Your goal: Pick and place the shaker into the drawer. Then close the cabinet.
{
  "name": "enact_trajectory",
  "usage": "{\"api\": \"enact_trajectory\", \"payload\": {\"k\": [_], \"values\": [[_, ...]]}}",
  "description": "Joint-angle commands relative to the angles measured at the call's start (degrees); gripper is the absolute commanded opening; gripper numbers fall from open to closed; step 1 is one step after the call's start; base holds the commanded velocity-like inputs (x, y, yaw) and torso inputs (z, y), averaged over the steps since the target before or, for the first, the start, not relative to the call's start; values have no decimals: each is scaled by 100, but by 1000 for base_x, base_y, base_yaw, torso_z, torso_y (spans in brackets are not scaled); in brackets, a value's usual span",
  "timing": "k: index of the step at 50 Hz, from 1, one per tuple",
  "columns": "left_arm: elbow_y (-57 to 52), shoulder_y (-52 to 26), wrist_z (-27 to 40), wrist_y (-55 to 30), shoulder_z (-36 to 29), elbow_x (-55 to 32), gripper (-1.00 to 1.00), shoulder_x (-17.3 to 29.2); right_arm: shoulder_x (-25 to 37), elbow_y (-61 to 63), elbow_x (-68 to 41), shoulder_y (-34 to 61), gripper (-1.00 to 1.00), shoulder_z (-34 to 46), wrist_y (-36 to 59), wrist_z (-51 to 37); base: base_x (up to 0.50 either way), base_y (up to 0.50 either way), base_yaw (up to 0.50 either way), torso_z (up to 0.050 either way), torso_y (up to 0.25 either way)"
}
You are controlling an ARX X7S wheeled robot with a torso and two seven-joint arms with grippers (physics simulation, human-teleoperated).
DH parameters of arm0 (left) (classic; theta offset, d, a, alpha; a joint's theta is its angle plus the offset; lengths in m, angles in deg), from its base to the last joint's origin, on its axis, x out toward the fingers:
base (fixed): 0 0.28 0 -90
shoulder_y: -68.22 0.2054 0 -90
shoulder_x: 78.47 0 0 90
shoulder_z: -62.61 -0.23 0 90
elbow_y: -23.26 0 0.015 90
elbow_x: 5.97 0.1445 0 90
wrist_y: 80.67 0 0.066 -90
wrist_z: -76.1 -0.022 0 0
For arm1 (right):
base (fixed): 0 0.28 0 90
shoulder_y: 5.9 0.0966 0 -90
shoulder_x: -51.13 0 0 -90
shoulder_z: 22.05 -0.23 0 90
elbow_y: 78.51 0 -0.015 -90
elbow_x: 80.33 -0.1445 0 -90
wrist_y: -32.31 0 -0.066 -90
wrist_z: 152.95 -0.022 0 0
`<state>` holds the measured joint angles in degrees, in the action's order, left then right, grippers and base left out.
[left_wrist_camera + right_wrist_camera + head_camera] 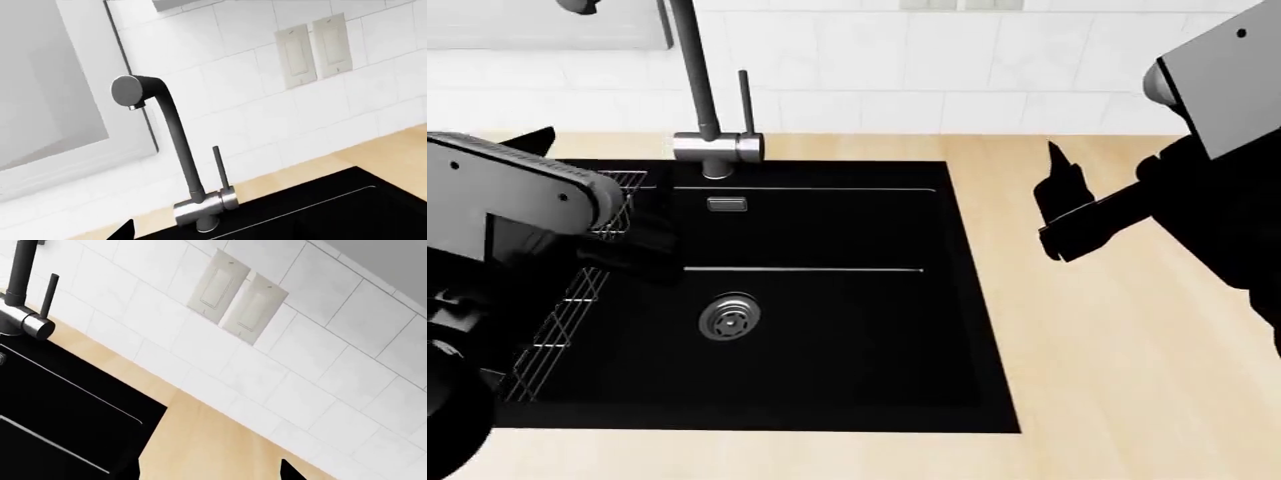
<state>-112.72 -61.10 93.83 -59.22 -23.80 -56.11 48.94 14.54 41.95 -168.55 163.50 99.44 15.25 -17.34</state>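
Neither the shaker nor the drawer shows in any view. My left gripper [537, 138] hangs over the left side of the black sink [827, 360], mostly hidden behind its own arm. In the left wrist view only one dark fingertip [127, 231] shows, far off centre; the other is lost against the sink. My right gripper [1054, 195] hovers above the wooden counter [1121, 350] just right of the sink. Its two fingertips [288, 471] stand wide apart with only bare counter between them.
A tall dark faucet [701, 90] with a thin lever [743, 100] rises at the sink's back edge. A wire rack [561, 320] lies along the sink's left side and a drain [729, 318] in its floor. Two wall switch plates [237, 295] sit on the white tiled backsplash.
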Motion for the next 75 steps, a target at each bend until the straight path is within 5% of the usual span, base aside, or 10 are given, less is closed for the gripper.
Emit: {"api": "enact_trajectory", "payload": {"k": [1,27,75], "values": [[-563,860,-31,308,-303,399,100,406,200,94,-39,-165,100,-92,-65,115,6,-500,0,0,0],[-526,1098,-3,542,-380,513,100,478,614,-20,582,-1324,100,-138,-866,569,6,-500,0,0,0],[-450,1307,0,852,-515,580,100,558,541,-13,605,-1235,100,-29,-852,567,38,-500,0,0,0]]}}
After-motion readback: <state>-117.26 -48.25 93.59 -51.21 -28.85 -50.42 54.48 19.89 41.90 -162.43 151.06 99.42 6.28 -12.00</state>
